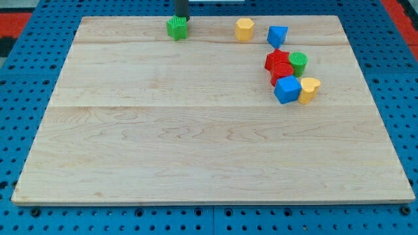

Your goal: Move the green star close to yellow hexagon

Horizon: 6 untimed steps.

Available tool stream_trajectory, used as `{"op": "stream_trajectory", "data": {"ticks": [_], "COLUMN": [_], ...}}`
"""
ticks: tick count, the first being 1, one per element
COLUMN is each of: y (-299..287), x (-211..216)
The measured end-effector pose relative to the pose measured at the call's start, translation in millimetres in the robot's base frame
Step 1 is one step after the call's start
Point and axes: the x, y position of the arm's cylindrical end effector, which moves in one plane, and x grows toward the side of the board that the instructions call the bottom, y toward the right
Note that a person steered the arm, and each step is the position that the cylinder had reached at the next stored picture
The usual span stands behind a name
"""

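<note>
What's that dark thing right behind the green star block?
That is the arm's rod: my tip stands just behind the green star, toward the view's top. The star hides whether they touch. The yellow hexagon sits apart, to the view's right.

Setting: my lab test bench. Evidence: blue perforated base plate (pixel 39 59) with a regular hole grid; pale wooden board (pixel 196 130) laid on it; small coloured plastic blocks (pixel 287 72) as test pieces.

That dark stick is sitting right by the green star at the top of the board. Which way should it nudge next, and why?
Probably swing my tip round to the green star's left side, then push toward the view's right. My tip sits just behind the star, while the yellow hexagon lies to its right along the same top edge, with bare board between them.
</note>
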Motion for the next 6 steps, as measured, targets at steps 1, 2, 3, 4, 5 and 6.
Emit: {"op": "stream_trajectory", "data": {"ticks": [1,2,3,4,5,6], "y": [-60,-98,-26,49,14,-76], "x": [13,45,38,24,36,30]}}
